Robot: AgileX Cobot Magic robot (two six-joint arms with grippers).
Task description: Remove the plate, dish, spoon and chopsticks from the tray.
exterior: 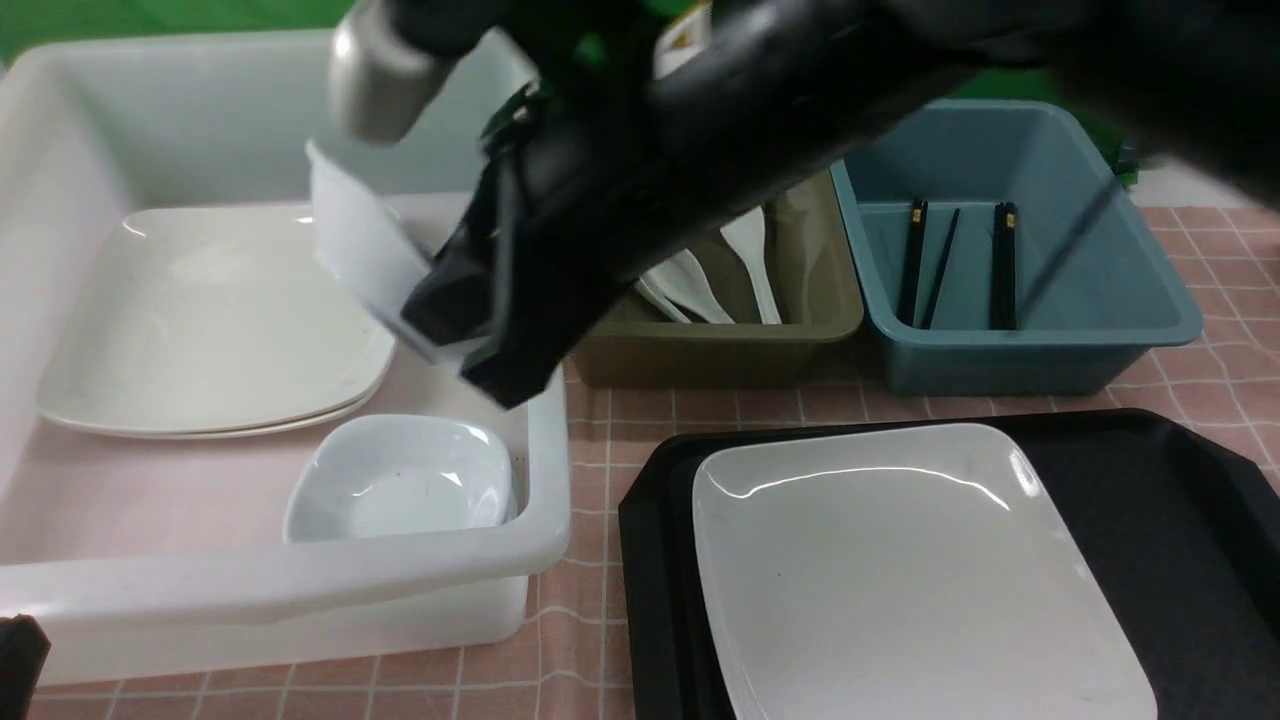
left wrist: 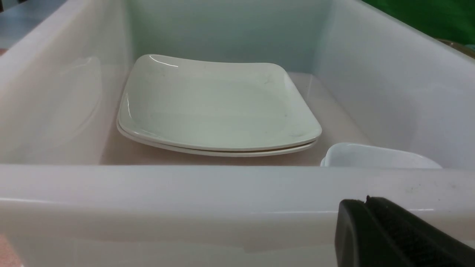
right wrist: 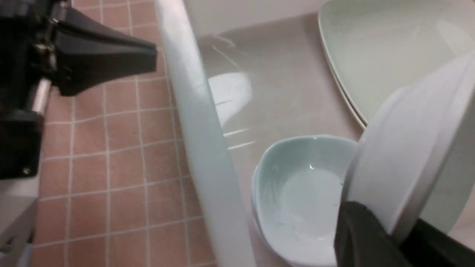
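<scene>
The plate [exterior: 900, 570] lies on the black tray [exterior: 1180, 500] at the front right. My right gripper [exterior: 445, 325] reaches across to the white tub [exterior: 300, 585] and is shut on the rim of the small white dish [exterior: 355, 245], held tilted on edge above the tub floor. In the right wrist view, the held dish [right wrist: 408, 159] sits between my right gripper's [right wrist: 393, 231] jaws. My left gripper [left wrist: 367, 207] is shut and empty, low outside the tub's near wall; it also shows in the front view [exterior: 15, 650]. Spoons [exterior: 750, 260] lie in the olive tub, chopsticks [exterior: 1003, 260] in the blue tub.
Two stacked plates [exterior: 210, 320] and two more stacked small dishes [exterior: 400, 480] lie in the white tub, the dishes right under the held one. The olive tub [exterior: 720, 350] and the blue tub [exterior: 1020, 350] stand behind the tray. A pink checked cloth [exterior: 600, 420] covers the table.
</scene>
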